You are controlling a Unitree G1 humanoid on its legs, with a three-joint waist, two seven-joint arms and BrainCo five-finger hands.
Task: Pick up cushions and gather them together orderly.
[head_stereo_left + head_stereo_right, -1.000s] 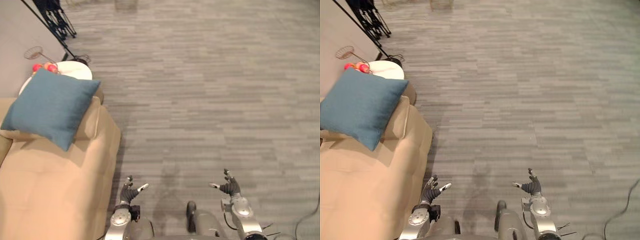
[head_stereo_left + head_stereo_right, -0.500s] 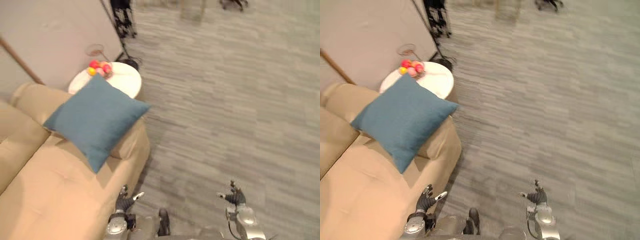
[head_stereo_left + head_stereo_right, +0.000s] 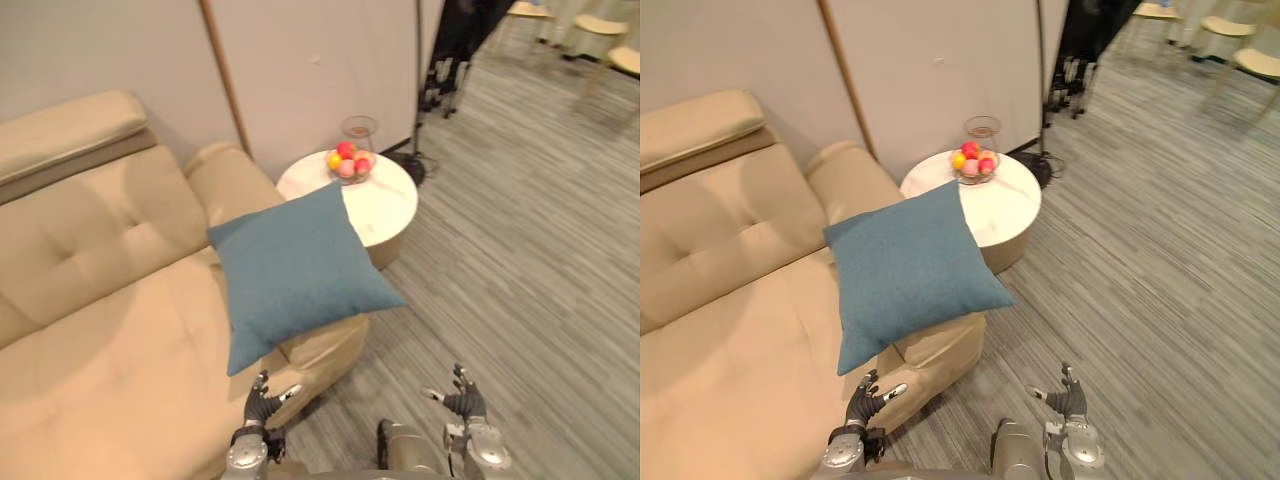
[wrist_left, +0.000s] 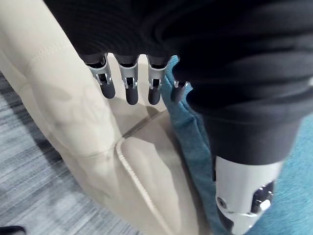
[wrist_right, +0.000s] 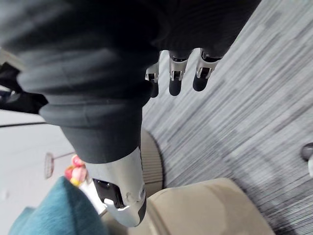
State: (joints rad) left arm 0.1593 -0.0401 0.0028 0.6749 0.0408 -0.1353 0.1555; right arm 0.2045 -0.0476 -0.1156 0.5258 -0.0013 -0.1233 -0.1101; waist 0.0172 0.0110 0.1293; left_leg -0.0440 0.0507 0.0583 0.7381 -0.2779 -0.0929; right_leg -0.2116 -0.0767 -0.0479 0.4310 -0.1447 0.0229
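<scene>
**Left eye view:** The blue cushion (image 3: 295, 270) lies tilted on the armrest end of the beige sofa (image 3: 100, 330). One corner overhangs the sofa's outer edge toward the round white counter (image 3: 390, 205), which carries a wire bowl of fruit (image 3: 348, 163). The left hand (image 3: 262, 392) is low by the sofa's front corner. The right hand (image 3: 462, 400) is over the grey floor (image 3: 520, 260). Both are spread wide and hold nothing.

**Left wrist view:** The fingers (image 4: 128, 88) are straight above the armrest seam. The cushion is just beside them, apart.

**Right wrist view:** The fingers (image 5: 176, 81) are straight above the floor. A cushion corner shows near the sofa end.
</scene>
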